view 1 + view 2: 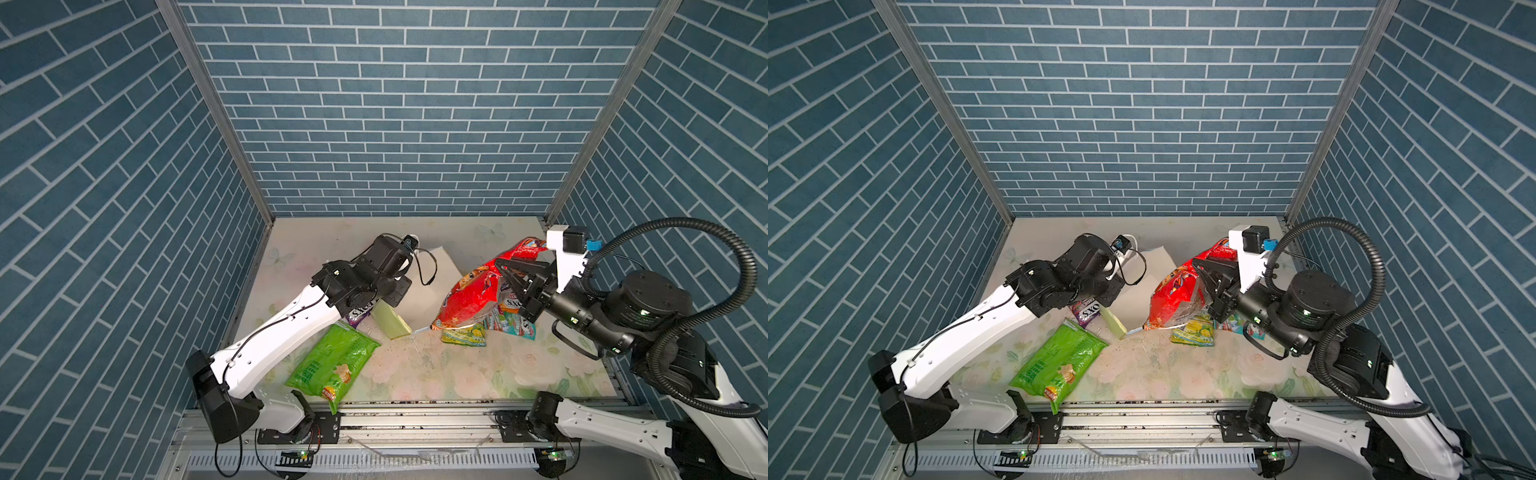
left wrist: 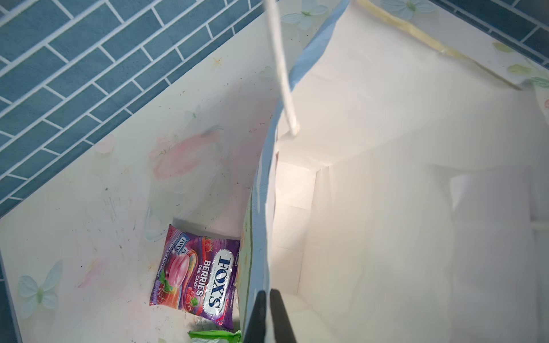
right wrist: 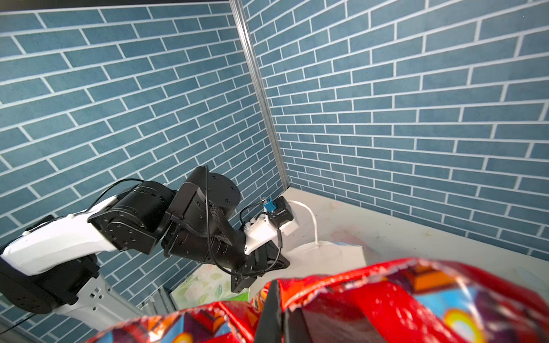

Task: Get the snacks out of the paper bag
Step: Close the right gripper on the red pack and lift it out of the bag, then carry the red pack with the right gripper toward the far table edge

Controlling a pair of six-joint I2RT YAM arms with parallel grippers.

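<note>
The paper bag (image 1: 432,291) sits near the middle of the worktop (image 1: 457,374) with its mouth open upward, so both top views look into its white inside. Its pale yellow side turns toward the front edge. In the left wrist view the left claw (image 2: 266,300) is pressed together on the bag's wall at the rim, one finger inside and one outside. A white cord handle (image 2: 282,74) rises from this wall.

The right claw (image 3: 279,314) is clamped on an edge of the red cookie pack (image 1: 469,299), just to the right of the bag. The pack is lifted and tilted. Its long axis runs from a high far end down toward the bag's near corner. I cannot tell whether its low corner touches the worktop.

The purple FOX'S pack (image 2: 196,273) lies flat just beside the bag's left wall, one end against this wall. The green chip bag (image 1: 332,365) lies flat to the front-left of the bag, with its long axis diagonal and one end pointing to the bag. The yellow-green pack (image 1: 463,334) and the multicoloured packs (image 1: 511,324) lie to the right of the bag, under the red pack.
</note>
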